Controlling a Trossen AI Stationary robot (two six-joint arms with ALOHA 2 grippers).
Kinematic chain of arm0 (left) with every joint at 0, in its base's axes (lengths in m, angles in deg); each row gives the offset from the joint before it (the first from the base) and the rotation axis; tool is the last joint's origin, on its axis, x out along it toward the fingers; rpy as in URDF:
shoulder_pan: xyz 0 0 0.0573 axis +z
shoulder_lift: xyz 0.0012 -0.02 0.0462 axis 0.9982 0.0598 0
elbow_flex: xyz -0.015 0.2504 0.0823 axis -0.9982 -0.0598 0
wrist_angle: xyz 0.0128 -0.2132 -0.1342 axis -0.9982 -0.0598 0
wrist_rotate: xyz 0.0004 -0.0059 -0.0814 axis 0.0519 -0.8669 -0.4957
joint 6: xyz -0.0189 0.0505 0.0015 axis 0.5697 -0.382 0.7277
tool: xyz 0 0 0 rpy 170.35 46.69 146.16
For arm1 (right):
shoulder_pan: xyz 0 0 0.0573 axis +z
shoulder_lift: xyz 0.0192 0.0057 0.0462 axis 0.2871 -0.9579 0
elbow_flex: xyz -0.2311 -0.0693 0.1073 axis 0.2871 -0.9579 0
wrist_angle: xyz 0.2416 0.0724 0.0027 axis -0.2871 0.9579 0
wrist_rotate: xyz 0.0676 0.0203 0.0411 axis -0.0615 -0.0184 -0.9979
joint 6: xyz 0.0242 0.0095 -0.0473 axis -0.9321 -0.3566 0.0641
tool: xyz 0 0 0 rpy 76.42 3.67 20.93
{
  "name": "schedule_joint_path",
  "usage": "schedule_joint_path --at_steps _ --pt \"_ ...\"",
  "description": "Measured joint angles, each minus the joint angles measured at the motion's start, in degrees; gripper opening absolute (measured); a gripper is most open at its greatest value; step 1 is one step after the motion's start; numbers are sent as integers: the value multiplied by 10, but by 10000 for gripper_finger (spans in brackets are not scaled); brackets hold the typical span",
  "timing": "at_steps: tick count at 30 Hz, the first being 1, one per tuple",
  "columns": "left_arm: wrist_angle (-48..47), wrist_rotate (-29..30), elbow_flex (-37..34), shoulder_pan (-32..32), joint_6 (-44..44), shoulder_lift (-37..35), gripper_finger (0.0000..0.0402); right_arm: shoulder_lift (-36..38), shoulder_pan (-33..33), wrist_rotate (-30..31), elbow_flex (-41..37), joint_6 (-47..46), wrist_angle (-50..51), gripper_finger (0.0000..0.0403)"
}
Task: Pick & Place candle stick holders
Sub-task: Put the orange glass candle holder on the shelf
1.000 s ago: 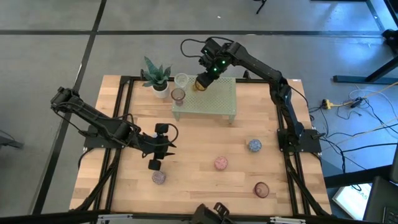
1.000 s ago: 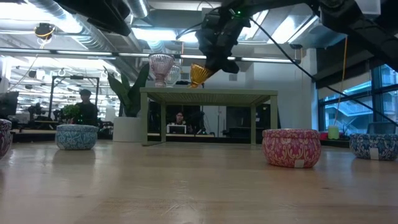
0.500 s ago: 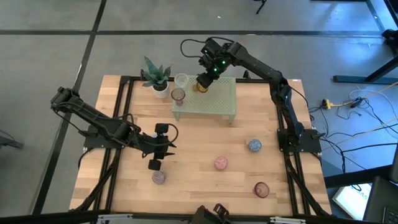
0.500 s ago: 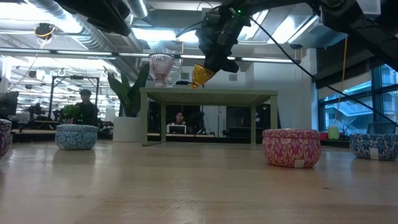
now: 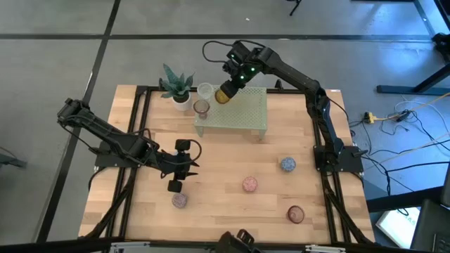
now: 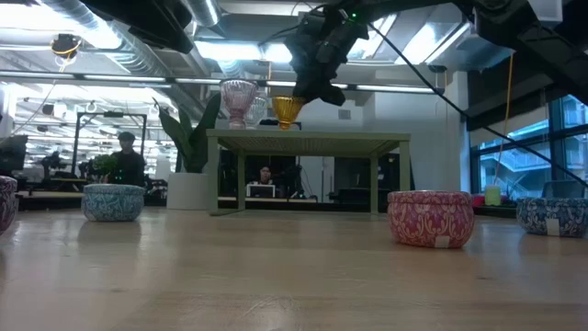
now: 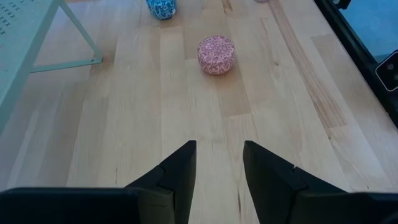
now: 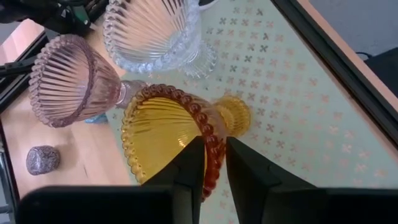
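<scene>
My right gripper (image 5: 228, 87) is over the far left part of the pale green perforated stand (image 5: 242, 112) and is shut on an amber ribbed glass holder (image 5: 223, 95). A clear holder (image 5: 204, 90) and a mauve holder (image 5: 201, 107) stand on the stand's left end beside it. My left gripper (image 5: 174, 184) hangs open and empty over the table's near left. A pink cup (image 7: 216, 54) and a blue cup (image 7: 161, 7) sit on the wood ahead of it. My right gripper holds the amber holder by its beaded rim (image 8: 210, 144), one finger inside the bowl and one outside. The fingers come from above, slanting down. The holder stands upright (image 6: 287, 110), its foot (image 8: 234, 114) at the stand's top; whether it rests there I cannot tell.
A potted spiky plant (image 5: 177, 86) stands left of the stand. On the table lie a mauve cup (image 5: 180, 200), a pink cup (image 5: 249, 184), a blue cup (image 5: 287, 164) and a brownish cup (image 5: 295, 213). Bare wood lies between them.
My right gripper has gone a little toward the table's left with the amber holder. The holder, tilted before, now stands upright closer to the clear and mauve holders.
</scene>
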Motion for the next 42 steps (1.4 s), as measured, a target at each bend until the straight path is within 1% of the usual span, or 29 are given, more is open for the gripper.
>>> schedule_joint_path --at_steps 11,33,37,42 --pt "0 0 0 0 0 0 129 0 0 10 0 5 -6 69" --pt "0 0 0 0 8 0 129 0 0 2 0 15 -20 69" --pt "0 0 0 0 10 0 129 0 0 20 0 16 -20 69" --pt "0 0 0 0 9 0 129 0 -1 16 0 20 -20 69"
